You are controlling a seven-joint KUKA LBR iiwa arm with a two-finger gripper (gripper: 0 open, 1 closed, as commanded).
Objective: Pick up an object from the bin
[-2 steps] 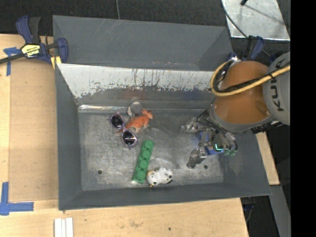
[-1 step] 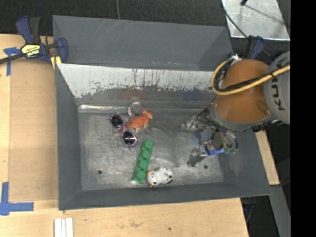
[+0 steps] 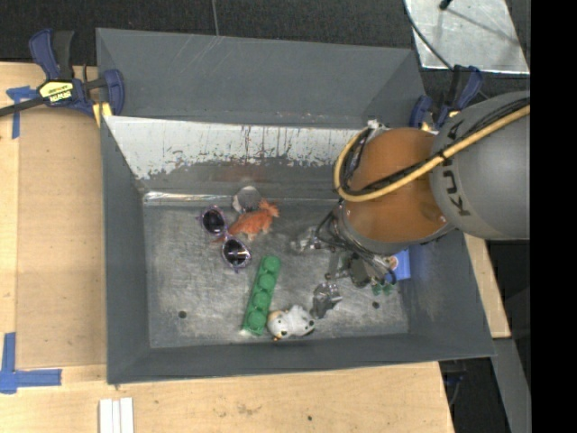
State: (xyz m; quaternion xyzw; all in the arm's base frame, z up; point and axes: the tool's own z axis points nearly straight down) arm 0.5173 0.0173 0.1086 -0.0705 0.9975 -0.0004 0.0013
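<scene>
Mostly, the arm hides a blue thing beside the claw.

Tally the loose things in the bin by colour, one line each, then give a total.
Orange toy: 1
Purple sunglasses: 1
Green knobbly strip: 1
White toy: 1
Blue thing, partly hidden: 1
Clear greyish round thing: 1
Total: 6

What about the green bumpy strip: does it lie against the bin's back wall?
No, the green strip lies near the front of the bin floor, its lower end beside a white toy.
</scene>
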